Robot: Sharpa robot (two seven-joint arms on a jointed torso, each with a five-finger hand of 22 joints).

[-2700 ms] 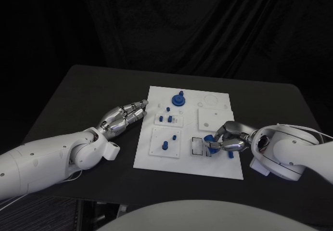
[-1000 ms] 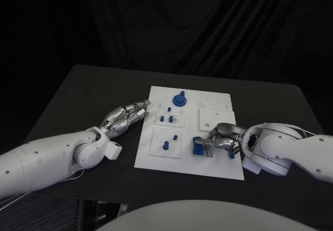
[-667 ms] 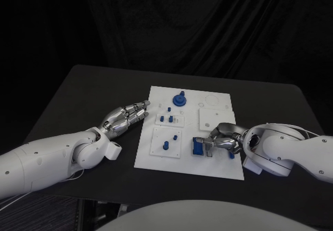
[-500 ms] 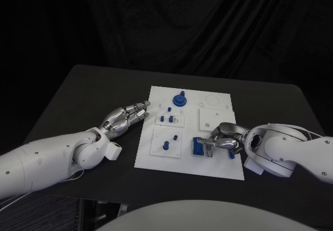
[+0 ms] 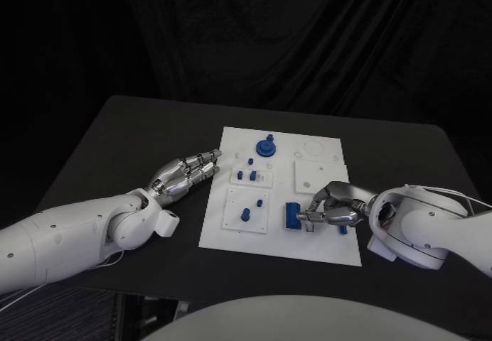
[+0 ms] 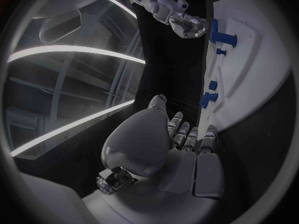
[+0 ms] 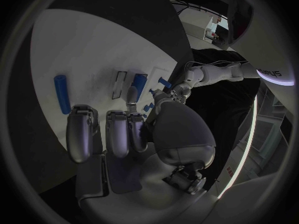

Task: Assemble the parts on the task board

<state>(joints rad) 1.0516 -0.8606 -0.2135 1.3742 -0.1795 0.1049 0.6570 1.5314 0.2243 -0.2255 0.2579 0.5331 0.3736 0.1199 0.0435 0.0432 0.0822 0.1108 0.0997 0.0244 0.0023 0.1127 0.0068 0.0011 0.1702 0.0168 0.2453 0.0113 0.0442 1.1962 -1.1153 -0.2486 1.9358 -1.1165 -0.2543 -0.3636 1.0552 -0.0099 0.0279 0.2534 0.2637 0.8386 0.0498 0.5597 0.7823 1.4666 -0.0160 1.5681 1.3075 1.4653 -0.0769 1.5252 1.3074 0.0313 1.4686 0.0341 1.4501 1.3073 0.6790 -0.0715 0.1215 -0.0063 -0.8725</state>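
One high view and two wrist views

The table [image 5: 134, 135] is seen from above by the head camera, while each wrist camera is set close behind its own hand; the white board [image 5: 320, 250] [image 6: 261, 59] [image 7: 81, 50] is shared by all three.

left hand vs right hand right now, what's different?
The left hand lies off the task board, at its left edge, with fingers stretched out flat; the right hand is over the board's near right part with fingers curled down. The left hand is near no part; the right hand's fingertips are at a blue block, contact unclear. Both are silver, on white arms.
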